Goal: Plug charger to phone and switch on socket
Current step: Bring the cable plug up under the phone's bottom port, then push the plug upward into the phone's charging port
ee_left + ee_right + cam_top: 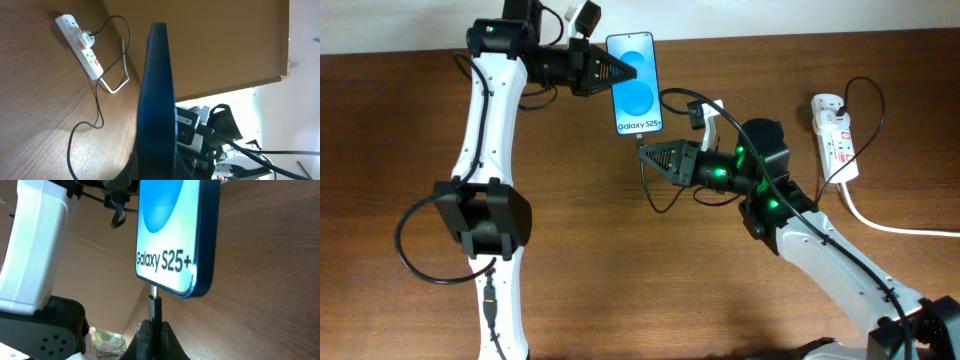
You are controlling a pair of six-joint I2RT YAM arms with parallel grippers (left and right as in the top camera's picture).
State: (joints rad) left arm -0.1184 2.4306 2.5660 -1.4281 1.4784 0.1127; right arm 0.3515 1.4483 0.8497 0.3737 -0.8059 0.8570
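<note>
My left gripper (620, 72) is shut on the phone (640, 95) and holds it raised, blue "Galaxy S25+" screen up. In the left wrist view the phone (157, 100) shows edge-on between the fingers (155, 170). My right gripper (655, 156) is shut on the plug of the charger (647, 190). In the right wrist view the plug tip (155, 299) stands in the fingers (154, 330), its metal end right at the bottom edge of the phone (172, 235). I cannot tell if it is inserted. The socket (835, 135) lies at the far right.
A thick white cord (880, 222) leads from the socket off the right edge. The socket (82, 47) holds a white adapter (87, 37) with the black cable (97, 100) looping over the wooden table (620, 280). The table's far edge runs behind the phone.
</note>
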